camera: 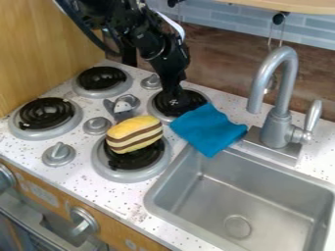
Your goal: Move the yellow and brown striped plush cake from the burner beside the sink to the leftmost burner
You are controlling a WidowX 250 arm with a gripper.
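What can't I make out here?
Camera view:
Burner coils: partly hidden by the striped plush.
Counter beneath the blue cloth: covered.
Sink, right corner: cut off by the right edge.
Grey object beside a knob: too small to identify.
Whether the gripper touches the burner below: the gripper blocks it.

Open room lies over the sink, with the tall faucet standing behind it. Beside the claw, the blue cloth covers the sink's rear left corner; the striped plush and small grey object obstruct low passage leftward.
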